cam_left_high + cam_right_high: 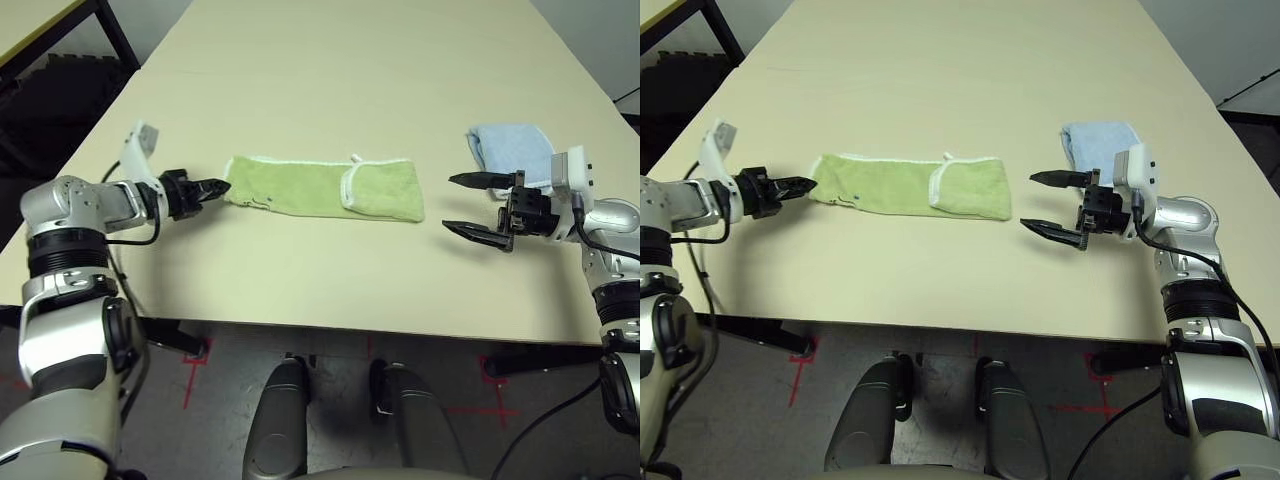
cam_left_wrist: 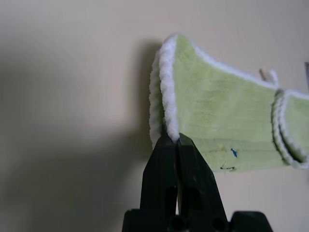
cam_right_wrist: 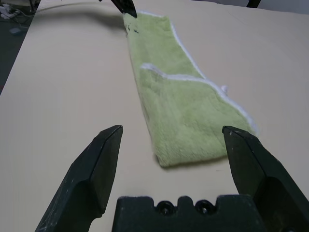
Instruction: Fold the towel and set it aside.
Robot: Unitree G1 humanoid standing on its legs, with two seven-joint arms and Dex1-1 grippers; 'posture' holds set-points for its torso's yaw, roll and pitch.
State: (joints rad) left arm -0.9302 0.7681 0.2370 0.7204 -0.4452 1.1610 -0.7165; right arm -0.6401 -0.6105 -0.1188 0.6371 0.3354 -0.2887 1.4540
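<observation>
the towel (image 1: 322, 186) lies as a long strip across the table (image 1: 350, 70), the left gripper (image 1: 213, 187) pinched tight on its left end, the right gripper (image 1: 470, 204) wide open just off its right end, lined up with the strip.

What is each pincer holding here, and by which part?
Left pincer is shut on the towel, pinching the white stitched edge at its end. Right pincer is open, holding nothing.
</observation>
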